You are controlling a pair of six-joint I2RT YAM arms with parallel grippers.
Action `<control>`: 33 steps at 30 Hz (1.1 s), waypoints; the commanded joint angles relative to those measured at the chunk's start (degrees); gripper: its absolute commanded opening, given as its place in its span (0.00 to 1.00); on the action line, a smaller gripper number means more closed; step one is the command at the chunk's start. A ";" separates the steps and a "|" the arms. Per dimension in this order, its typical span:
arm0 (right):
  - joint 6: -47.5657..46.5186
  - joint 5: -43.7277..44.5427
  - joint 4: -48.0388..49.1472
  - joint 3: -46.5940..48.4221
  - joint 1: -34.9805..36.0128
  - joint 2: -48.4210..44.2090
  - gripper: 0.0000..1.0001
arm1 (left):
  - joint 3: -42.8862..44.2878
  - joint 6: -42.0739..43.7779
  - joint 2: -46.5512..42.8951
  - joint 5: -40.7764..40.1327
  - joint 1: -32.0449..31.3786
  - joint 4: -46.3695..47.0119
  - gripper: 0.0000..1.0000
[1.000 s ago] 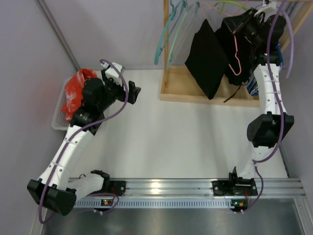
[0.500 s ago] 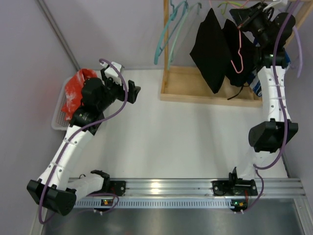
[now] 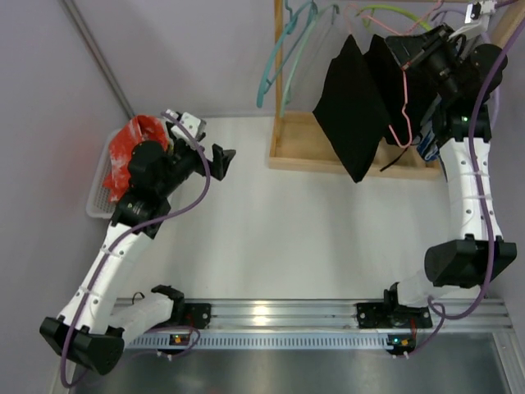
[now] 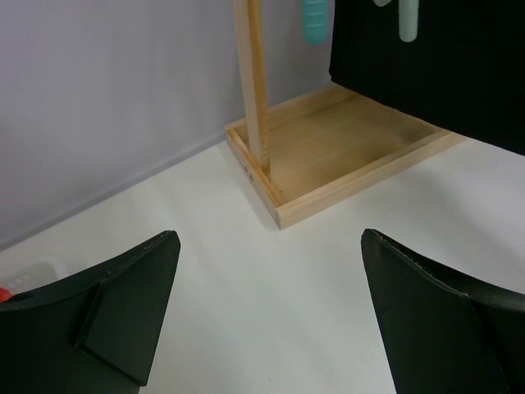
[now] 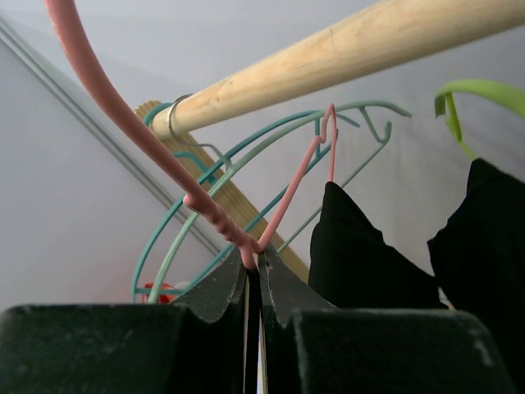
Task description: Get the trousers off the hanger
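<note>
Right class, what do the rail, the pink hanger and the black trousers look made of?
Rail: pale unpainted wood, faint grain. Pink hanger: thin wire, probably plastic-coated, twisted neck. Black trousers: matte soft cloth, hanging limp.

Trousers point(image 3: 353, 107) plain black; hanger point(image 5: 215, 220) pink; other hangers point(image 4: 316, 20) teal, green and purple.

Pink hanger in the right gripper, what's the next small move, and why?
Probably raise the right gripper a little toward the wooden rod. It is shut on the pink hanger at its twisted neck. The rod lies above it, and the hook runs out of view, so I cannot tell whether it is over the rod.
</note>
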 commanded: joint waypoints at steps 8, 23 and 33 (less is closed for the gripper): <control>5.06 3.01 -0.81 -13.72 0.81 -19.64 0.00 | -11.50 18.15 -6.95 4.08 -9.79 8.12 0.99; 4.19 29.81 -14.16 -17.61 11.61 -29.95 0.00 | -12.74 10.07 8.95 -19.37 -43.10 31.85 0.99; 4.10 41.07 -21.38 -14.00 16.09 -26.26 0.00 | -1.07 2.87 26.42 -28.60 -52.60 40.91 0.99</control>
